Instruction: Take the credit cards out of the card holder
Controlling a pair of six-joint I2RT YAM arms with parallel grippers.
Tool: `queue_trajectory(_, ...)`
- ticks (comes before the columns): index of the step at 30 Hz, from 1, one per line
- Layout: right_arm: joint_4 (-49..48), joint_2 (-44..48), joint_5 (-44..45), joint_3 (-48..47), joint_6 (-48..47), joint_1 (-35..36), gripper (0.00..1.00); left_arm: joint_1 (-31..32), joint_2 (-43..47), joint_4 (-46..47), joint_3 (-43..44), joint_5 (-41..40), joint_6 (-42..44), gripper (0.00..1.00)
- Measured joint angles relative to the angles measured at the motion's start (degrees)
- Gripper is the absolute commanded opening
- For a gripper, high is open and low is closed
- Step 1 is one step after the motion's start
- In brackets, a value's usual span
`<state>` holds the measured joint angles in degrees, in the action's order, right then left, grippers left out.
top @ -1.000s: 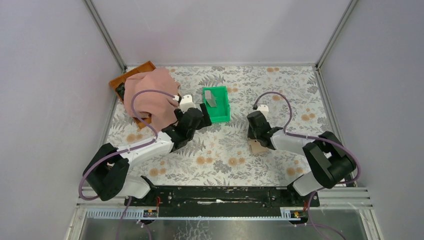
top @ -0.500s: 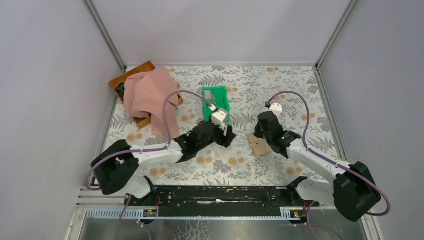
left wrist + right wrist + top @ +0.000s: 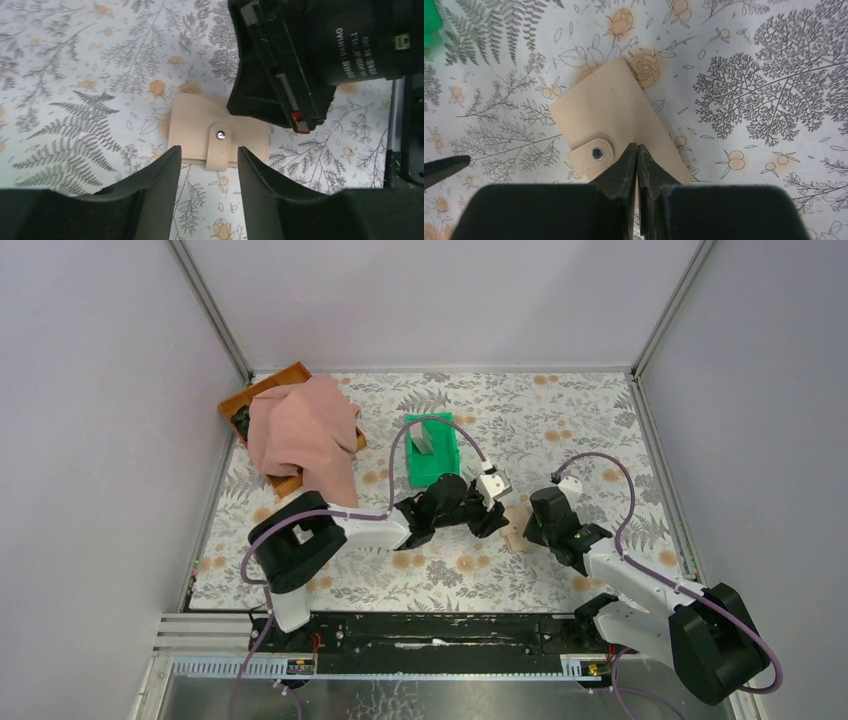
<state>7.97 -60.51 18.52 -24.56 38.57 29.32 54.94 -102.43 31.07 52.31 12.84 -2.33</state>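
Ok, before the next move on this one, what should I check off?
1. Holder lies flat on the table, seen in both wrist views: ok.
2. Holder opened: not ok; its strap is snapped shut.
3. Left claw open and lined up with the strap, but not at it yet: ok.
4. Right claw shut, tips over the holder's near edge: ok. Whether it presses down: cannot tell.
5. Any cards showing at the holder: not ok; none visible.

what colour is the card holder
The card holder is pale beige with a silver snap; best in the right wrist view.
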Motion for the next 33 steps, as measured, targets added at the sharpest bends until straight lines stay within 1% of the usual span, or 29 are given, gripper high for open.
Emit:
queue_trajectory(2, -1.0, -0.3, -1.1, 1.2, 0.5, -0.6, 0.08, 0.0, -1.8, 1.2, 0.9, 1.9, 2.0, 0.49)
queue_trajectory(6, -3.3, -0.5, -2.2, 3.1, 1.4, -1.2, 0.08, 0.0, -4.3, 2.8, 0.9, 4.7, 6.2, 0.56)
queue_trajectory(8, -4.7, 0.1, -2.7, 4.0, 1.9, -1.5, 0.09, 0.0, -5.4, 2.9, 0.9, 5.6, 8.2, 0.58)
queue_trajectory(12, -7.0, 2.1, -3.6, 6.2, 2.3, -2.1, 0.09, 0.0, -7.7, 3.3, 0.9, 7.0, 10.6, 0.58)
queue_trajectory(17, -7.9, 2.6, -4.5, 6.9, 2.5, -2.5, 0.09, 0.0, -11.2, 4.2, 2.0, 7.7, 11.7, 0.58)
queue_trajectory(21, -8.0, 2.6, -4.7, 6.9, 2.5, -2.5, 0.09, 0.0, -13.4, 4.9, 3.4, 8.0, 12.0, 0.58)
queue_trajectory(27, -8.3, 2.2, -4.7, 6.9, 2.5, -2.5, 0.09, 0.0, -13.9, 5.2, 5.4, 8.5, 12.6, 0.57)
queue_trajectory(29, -8.4, 2.0, -4.8, 6.8, 2.5, -2.5, 0.09, 0.0, -14.2, 5.2, 6.5, 8.8, 13.0, 0.55)
queue_trajectory(31, -8.5, 1.9, -4.8, 6.8, 2.5, -2.5, 0.09, 0.0, -15.0, 5.1, 7.7, 9.0, 13.4, 0.5)
queue_trajectory(33, -8.5, 2.0, -4.9, 6.8, 2.5, -2.5, 0.09, 0.0, -15.5, 5.0, 8.0, 9.3, 13.6, 0.49)
